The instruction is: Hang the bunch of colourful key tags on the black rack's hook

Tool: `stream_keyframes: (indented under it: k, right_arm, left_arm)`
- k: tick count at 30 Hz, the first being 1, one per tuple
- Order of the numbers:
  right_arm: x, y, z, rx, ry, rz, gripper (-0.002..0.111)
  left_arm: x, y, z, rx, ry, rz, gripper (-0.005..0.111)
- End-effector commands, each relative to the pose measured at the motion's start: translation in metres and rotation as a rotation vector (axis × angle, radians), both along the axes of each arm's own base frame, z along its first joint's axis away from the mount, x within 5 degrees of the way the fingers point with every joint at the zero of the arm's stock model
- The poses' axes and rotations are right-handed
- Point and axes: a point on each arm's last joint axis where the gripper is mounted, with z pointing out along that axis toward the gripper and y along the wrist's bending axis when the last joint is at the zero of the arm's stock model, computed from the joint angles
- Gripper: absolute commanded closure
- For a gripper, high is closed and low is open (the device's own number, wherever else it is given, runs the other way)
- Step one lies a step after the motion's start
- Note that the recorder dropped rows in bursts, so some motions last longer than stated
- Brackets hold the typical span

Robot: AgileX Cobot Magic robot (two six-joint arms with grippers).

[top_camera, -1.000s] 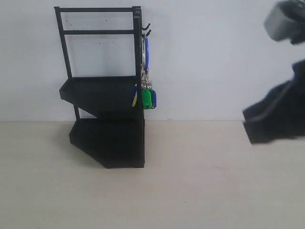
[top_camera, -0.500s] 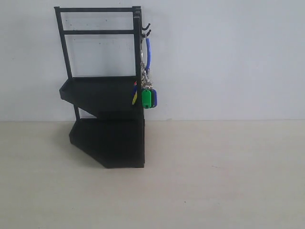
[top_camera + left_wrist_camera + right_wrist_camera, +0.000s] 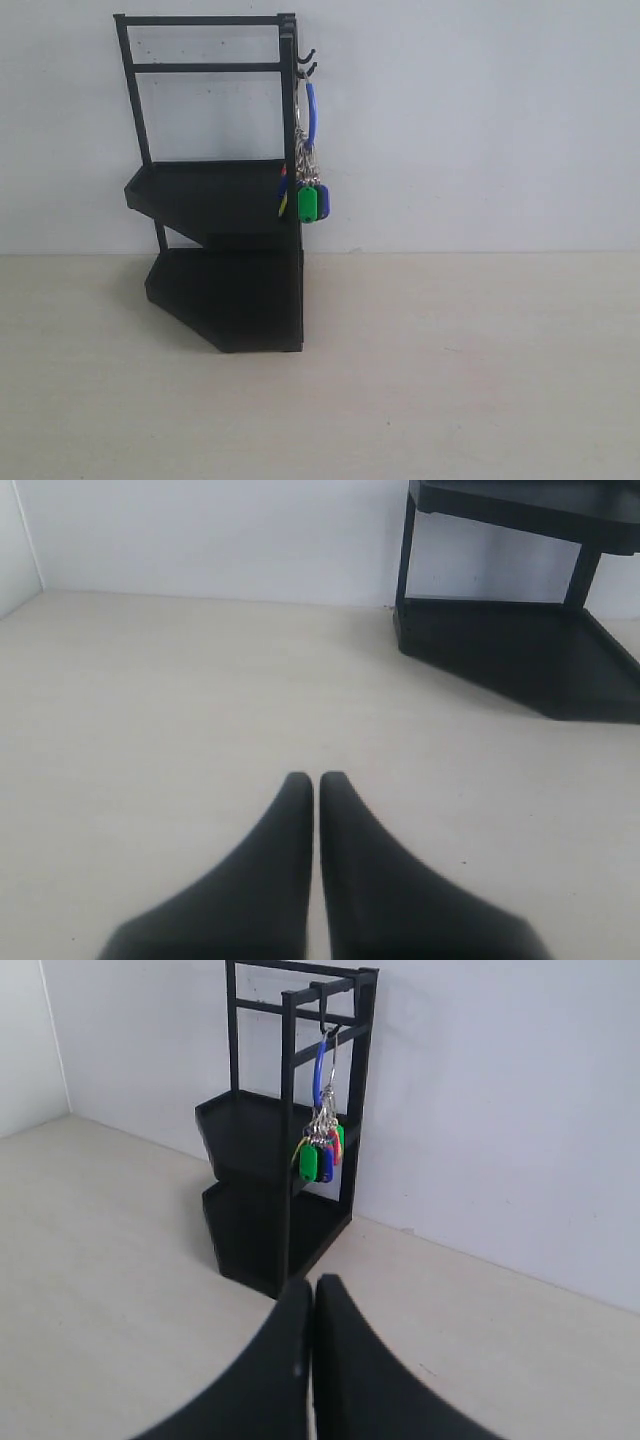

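Note:
The black rack (image 3: 225,250) stands on the table against the white wall, left of centre in the exterior view. The colourful key tag bunch (image 3: 311,195) hangs by its blue loop from a side hook (image 3: 309,68) at the rack's upper right. The right wrist view shows the rack (image 3: 270,1200) with the bunch (image 3: 322,1150) dangling from the hook, well away from my right gripper (image 3: 312,1285), which is shut and empty. My left gripper (image 3: 316,780) is shut and empty over bare table, with the rack's lower tray (image 3: 520,655) some way ahead. Neither gripper shows in the exterior view.
The pale table top (image 3: 450,370) stretches in front of and to the right of the rack. A white wall (image 3: 480,120) closes the back, and a side wall corner (image 3: 25,540) shows in the left wrist view.
The right arm, dark and blurred at the exterior view's right edge a second ago, has left that view. The key tag bunch has swung slightly on the hook.

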Motion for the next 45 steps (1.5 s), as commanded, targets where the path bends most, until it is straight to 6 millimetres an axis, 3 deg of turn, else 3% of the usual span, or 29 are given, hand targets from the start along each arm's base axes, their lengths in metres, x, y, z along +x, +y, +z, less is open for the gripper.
stream_keyframes:
  k: [1, 6, 13, 17, 27, 32, 35, 40, 45]
  right_arm:
    - [-0.002, -0.002, 0.001, 0.015, -0.018, -0.014, 0.108]
    - [-0.006, -0.01, 0.002, 0.063, -0.02, -0.116, 0.108]
    - [-0.027, -0.026, -0.004, 0.098, -0.108, -0.331, 0.108]
    - [-0.029, -0.029, -0.032, 0.075, -0.126, -0.402, 0.108]
    - [0.004, -0.022, -0.122, 0.128, -0.155, -0.394, 0.108]
    - [0.012, -0.021, -0.172, 0.106, -0.087, -0.393, 0.108]
    - [0.009, -0.021, -0.18, 0.087, -0.033, -0.4, 0.108]
    - [0.004, -0.031, -0.191, 0.09, 0.07, -0.558, 0.108]
    - [0.003, -0.031, -0.195, 0.073, 0.119, -0.571, 0.108]
  left_arm:
    - [0.0, 0.0, 0.001, -0.007, -0.006, 0.003, 0.102]
    - [0.0, 0.0, 0.001, -0.007, -0.006, 0.003, 0.102]
    - [0.0, 0.0, 0.001, -0.007, -0.006, 0.003, 0.102]
    - [0.0, 0.0, 0.001, -0.007, -0.006, 0.003, 0.102]
    - [0.0, 0.0, 0.001, -0.007, -0.006, 0.003, 0.102]
    - [0.0, 0.0, 0.001, -0.007, -0.006, 0.003, 0.102]
    - [0.0, 0.0, 0.001, -0.007, -0.006, 0.003, 0.102]
    - [0.0, 0.0, 0.001, -0.007, -0.006, 0.003, 0.102]
    - [0.0, 0.0, 0.001, -0.007, -0.006, 0.003, 0.102]
